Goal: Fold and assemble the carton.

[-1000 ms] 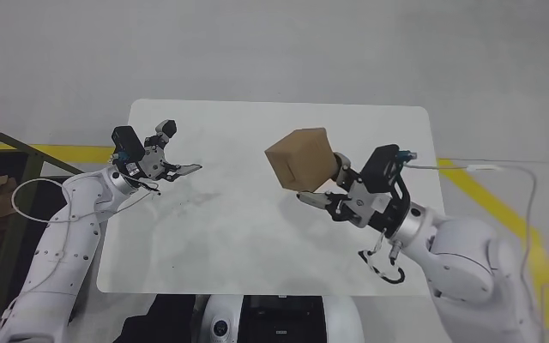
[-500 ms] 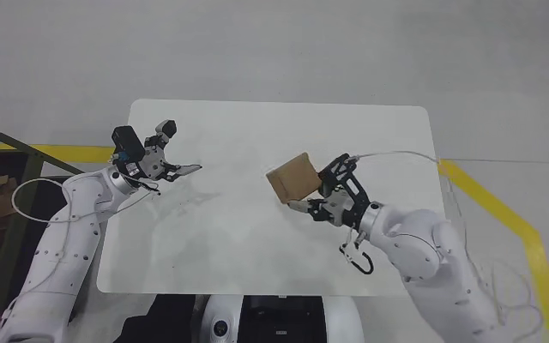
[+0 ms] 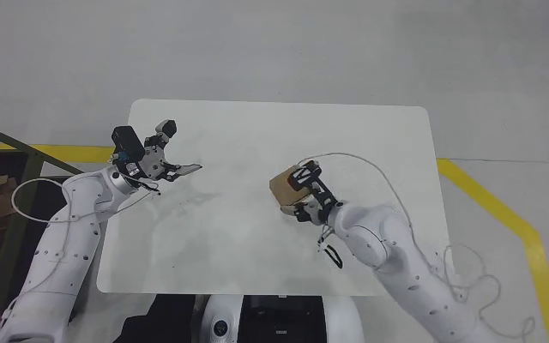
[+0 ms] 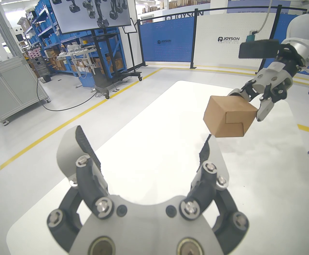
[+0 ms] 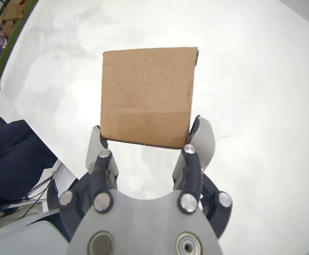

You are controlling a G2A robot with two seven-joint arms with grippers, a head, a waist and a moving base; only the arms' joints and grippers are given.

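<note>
White table (image 3: 257,249): bare top lies between the left fingers and the carton. Beyond it, blue and white fence panels (image 4: 169,41) carry lettering, with a large screen on a stand (image 4: 96,14) beside them.

Carton (image 5: 147,96): brown, closed, tilted and lifted off the tabletop, plain face toward the right wrist. In the left wrist view its folded flap seam faces the left fingers.

Right gripper (image 5: 147,125): fingers clamped on two opposite sides of the carton, at its near edge.

Left gripper (image 4: 142,135): fingers spread wide, nothing between them, well apart from the carton.

White cable (image 3: 369,163): loops from the right wrist.
</note>
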